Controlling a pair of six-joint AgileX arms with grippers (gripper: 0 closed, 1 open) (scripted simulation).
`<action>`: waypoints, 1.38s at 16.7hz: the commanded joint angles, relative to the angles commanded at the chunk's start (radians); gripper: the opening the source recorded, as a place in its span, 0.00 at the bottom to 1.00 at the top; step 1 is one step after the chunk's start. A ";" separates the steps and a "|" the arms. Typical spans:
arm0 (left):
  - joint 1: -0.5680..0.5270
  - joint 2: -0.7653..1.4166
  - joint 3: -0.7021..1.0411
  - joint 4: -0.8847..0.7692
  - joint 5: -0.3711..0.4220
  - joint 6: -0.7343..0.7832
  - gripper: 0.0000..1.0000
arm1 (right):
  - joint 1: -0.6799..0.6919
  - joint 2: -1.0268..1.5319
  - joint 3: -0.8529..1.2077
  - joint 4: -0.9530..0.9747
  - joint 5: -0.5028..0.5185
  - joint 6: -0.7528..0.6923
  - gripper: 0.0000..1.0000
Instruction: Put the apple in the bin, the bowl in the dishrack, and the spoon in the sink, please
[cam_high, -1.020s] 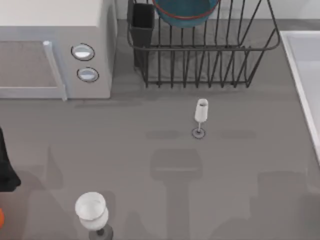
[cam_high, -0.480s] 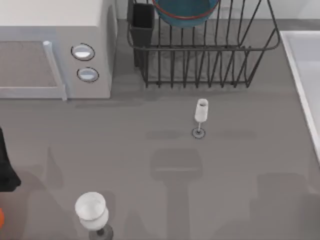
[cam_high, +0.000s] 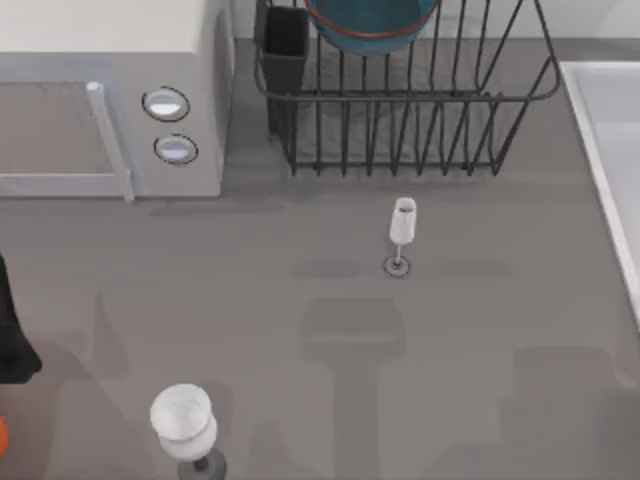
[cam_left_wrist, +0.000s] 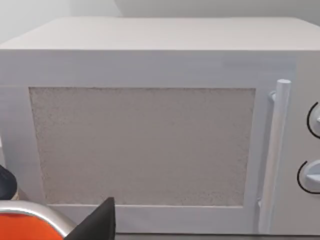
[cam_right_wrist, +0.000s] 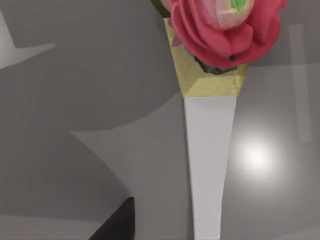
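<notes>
The blue bowl with its reddish-brown rim rests inside the black wire dishrack at the back centre. The pale sink runs along the right edge. The apple is out of view. In the right wrist view, a white tapered stem with a gold collar and a pink rose-like head lies over the grey table; I cannot tell whether it is the spoon. A dark part of my right gripper shows beside it. My left arm sits at the table's left edge, and its gripper faces the microwave.
A white microwave with two knobs fills the back left. A small wine glass stands mid-table and a larger one at the front left. An orange object with a grey rim lies by the left arm.
</notes>
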 joint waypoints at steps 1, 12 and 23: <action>0.000 0.000 0.000 0.000 0.000 0.000 1.00 | 0.000 0.000 0.000 0.000 0.000 0.000 0.02; 0.000 0.000 0.000 0.000 0.000 0.000 1.00 | 0.006 -0.074 0.053 -0.098 -0.002 0.035 0.00; 0.000 0.000 0.000 0.000 0.000 0.000 1.00 | 0.002 -0.224 0.301 -0.496 -0.001 0.028 0.00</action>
